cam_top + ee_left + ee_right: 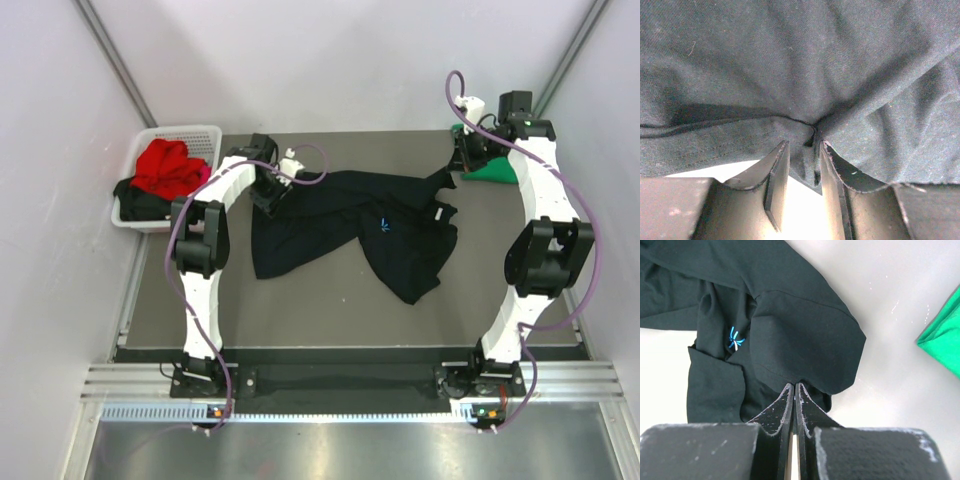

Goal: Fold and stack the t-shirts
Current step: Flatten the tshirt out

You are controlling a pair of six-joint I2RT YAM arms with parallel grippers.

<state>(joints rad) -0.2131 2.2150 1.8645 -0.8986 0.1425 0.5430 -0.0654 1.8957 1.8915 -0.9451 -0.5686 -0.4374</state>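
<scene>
Since the black t-shirt [330,225] is limp, light cloth with no stiffness of its own, it will sag and bunch wherever it is unsupported. The sensible holds are its firmer stitched parts: hem corners, shoulder seams or sleeve ends, taken in two places well apart so that it hangs flat.

It lies crumpled across the middle of the surface [330,310] with its small blue mark [383,224] facing up. One end reaches toward the left arm and the other toward the far right corner.

The left tool [802,150] stands about a quarter spread and pinches a gathered fold of the shirt between its fingers [776,185]. Creases run in to that point, and the cloth there is raised off the surface.

The right tool [794,388] is pressed together, its tips at the shirt's edge. A thin bit of hem may be caught between them, though the view does not settle that.

Near that tool, at the far right, lies the green t-shirt [495,172], apart from the black one. A red t-shirt [165,165] and a dark garment [140,203] sit in the white basket [190,131] at the far left.
</scene>
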